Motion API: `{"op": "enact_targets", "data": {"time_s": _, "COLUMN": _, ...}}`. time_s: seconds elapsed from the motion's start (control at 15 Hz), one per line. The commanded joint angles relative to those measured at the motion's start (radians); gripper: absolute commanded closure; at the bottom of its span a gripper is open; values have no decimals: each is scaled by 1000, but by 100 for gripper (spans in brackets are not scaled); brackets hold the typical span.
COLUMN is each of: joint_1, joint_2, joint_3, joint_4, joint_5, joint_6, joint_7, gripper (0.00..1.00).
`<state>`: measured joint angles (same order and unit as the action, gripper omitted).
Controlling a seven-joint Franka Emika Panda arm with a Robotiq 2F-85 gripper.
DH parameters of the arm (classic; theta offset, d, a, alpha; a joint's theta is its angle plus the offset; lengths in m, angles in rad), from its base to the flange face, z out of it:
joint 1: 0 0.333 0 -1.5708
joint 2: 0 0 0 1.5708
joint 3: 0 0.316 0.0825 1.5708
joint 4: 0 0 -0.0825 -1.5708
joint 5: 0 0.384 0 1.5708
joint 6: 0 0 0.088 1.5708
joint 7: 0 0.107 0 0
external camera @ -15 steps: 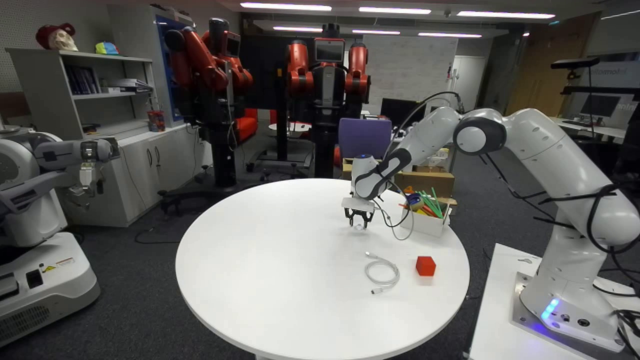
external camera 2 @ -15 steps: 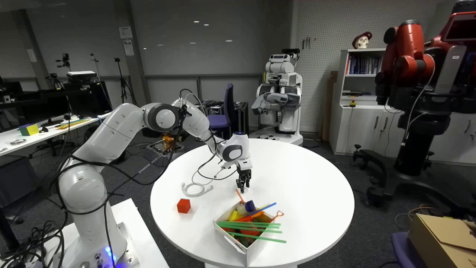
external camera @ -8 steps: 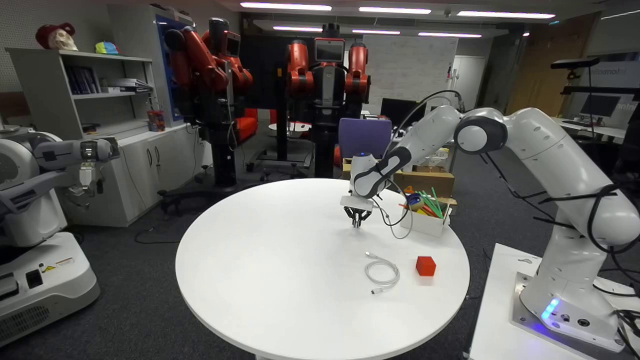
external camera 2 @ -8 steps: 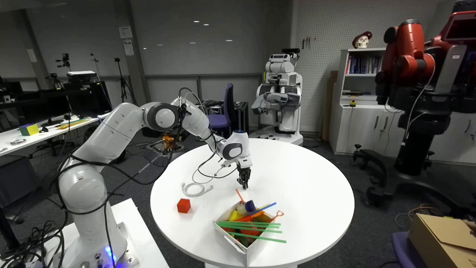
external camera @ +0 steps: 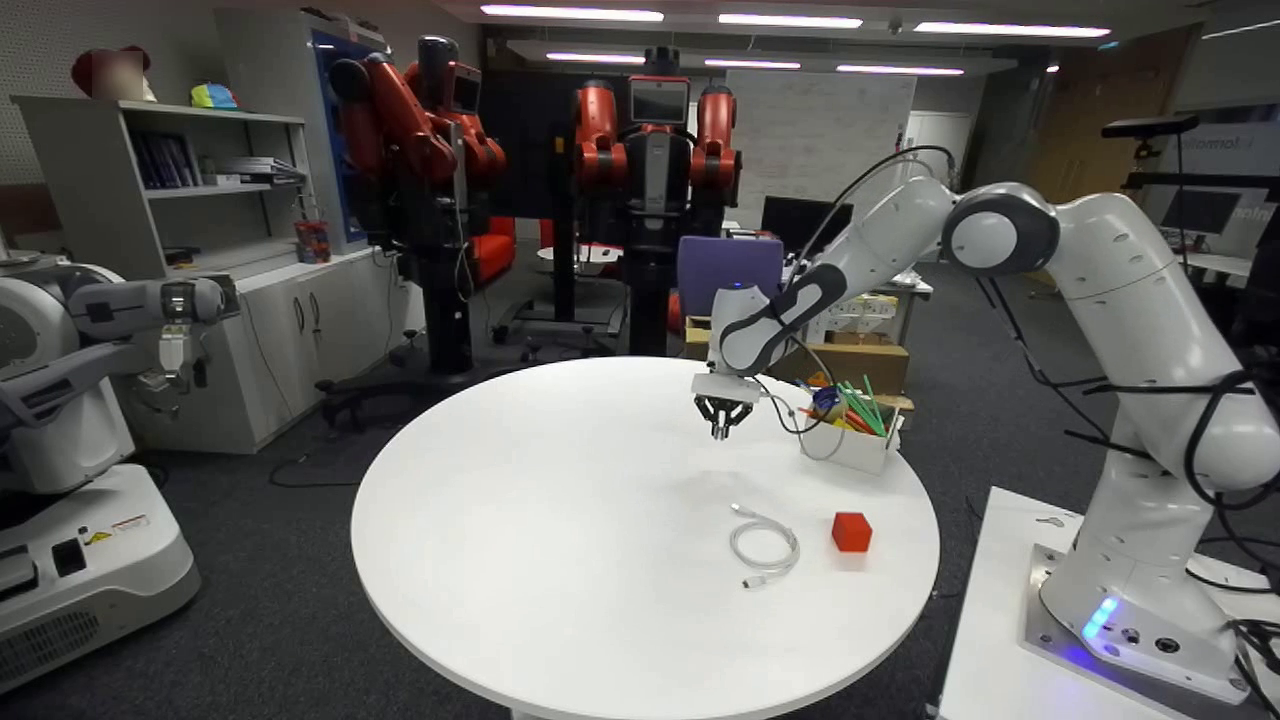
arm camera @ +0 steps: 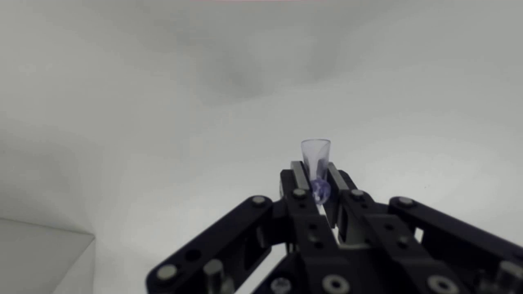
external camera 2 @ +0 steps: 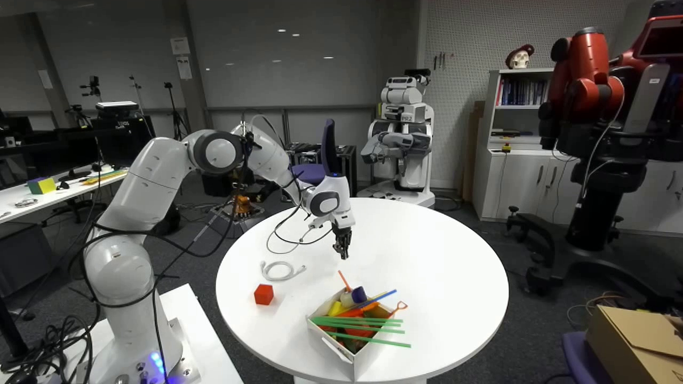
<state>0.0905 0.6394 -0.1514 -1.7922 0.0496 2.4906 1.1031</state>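
Observation:
My gripper is shut on a small clear piece, which flares to a wide rim at the far end and has a rounded, purple-tinted near end. Both fingers press against its sides, and part of it is hidden between the pads. In both exterior views the gripper hangs above the white round table, clear of its surface. Closest to it stands a white open box of coloured toys and green sticks. A coiled white cable and a red cube lie on the table.
In an exterior view the box stands near the table edge, with green sticks poking past its rim. A pale box corner shows at lower left in the wrist view. Black cables hang along the arm.
The jaws have closed on the clear piece that stood between them on the table. The gripper has then risen off the table with it, and the arm has drawn back slightly towards its base.

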Motion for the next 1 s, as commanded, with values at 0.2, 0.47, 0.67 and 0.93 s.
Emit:
{"op": "enact_targets", "data": {"time_s": 0.2, "joint_1": -13, "joint_2": -344, "joint_3": -57, "joint_4": -380, "joint_5": -125, "joint_6": 51, "joint_7": -123, "gripper": 96}}
{"op": "enact_targets", "data": {"time_s": 0.47, "joint_1": -86, "joint_2": -498, "joint_3": -88, "joint_4": -538, "joint_5": -158, "joint_6": 32, "joint_7": -233, "gripper": 96}}
{"op": "enact_targets", "data": {"time_s": 0.67, "joint_1": -159, "joint_2": -618, "joint_3": -99, "joint_4": -650, "joint_5": -152, "joint_6": 19, "joint_7": -386, "gripper": 96}}
{"op": "enact_targets", "data": {"time_s": 0.93, "joint_1": -245, "joint_2": -737, "joint_3": -107, "joint_4": -738, "joint_5": -152, "joint_6": -7, "joint_7": -572, "gripper": 96}}
